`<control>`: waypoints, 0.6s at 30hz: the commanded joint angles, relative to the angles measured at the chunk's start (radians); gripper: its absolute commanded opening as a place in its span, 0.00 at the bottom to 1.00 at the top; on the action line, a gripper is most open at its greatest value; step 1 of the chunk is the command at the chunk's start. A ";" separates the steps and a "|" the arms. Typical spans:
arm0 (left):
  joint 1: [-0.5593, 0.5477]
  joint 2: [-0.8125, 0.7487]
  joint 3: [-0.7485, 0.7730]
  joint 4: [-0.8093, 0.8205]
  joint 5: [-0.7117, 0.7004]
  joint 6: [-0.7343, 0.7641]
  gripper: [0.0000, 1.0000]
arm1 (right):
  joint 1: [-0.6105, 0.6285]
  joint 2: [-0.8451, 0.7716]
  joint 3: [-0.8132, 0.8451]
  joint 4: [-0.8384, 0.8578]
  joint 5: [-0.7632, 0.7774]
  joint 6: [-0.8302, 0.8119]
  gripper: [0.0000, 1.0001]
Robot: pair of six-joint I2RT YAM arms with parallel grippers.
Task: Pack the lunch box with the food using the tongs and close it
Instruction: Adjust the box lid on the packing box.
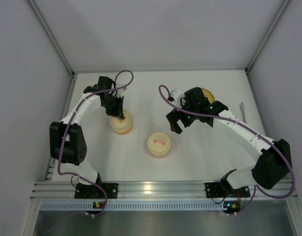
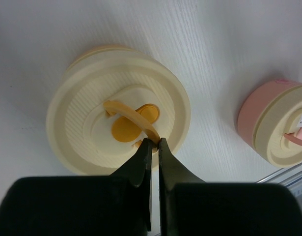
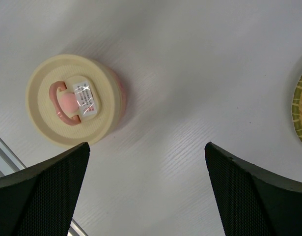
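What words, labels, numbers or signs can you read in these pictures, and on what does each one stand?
The white sticker on the pink handle of the cream lid: lines of print, too small and glossy to read.
The same sticker at the right edge of the left wrist view: blurred, unreadable.
The other cream lid and its orange handle: no text.
Nothing else in view carries writing.

A: How are we holding our left arm (image 1: 87, 104)?
B: Reached forward, wrist bent down, left claw (image 2: 153, 142) pinched shut.
A: And our right arm (image 1: 241, 132)?
B: Stretched inward, right claw (image 3: 147, 150) pointing down, jaws spread wide.
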 commanded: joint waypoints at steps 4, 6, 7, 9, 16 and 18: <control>-0.001 0.010 -0.023 0.048 0.025 0.003 0.00 | -0.013 0.002 -0.007 0.014 -0.017 0.010 0.99; -0.001 0.012 -0.028 0.053 0.021 0.003 0.00 | -0.015 0.002 -0.007 0.014 -0.015 0.010 0.99; -0.001 0.012 -0.034 0.057 0.018 0.004 0.00 | -0.015 0.001 -0.007 0.012 -0.015 0.010 0.99; -0.001 0.013 -0.039 0.062 0.016 0.006 0.00 | -0.015 0.002 -0.007 0.014 -0.015 0.010 0.99; 0.005 0.015 -0.049 0.079 0.010 -0.003 0.00 | -0.016 0.005 -0.010 0.012 -0.021 0.010 0.99; 0.017 0.024 -0.046 0.077 0.015 -0.003 0.00 | -0.015 0.005 -0.010 0.012 -0.021 0.010 0.99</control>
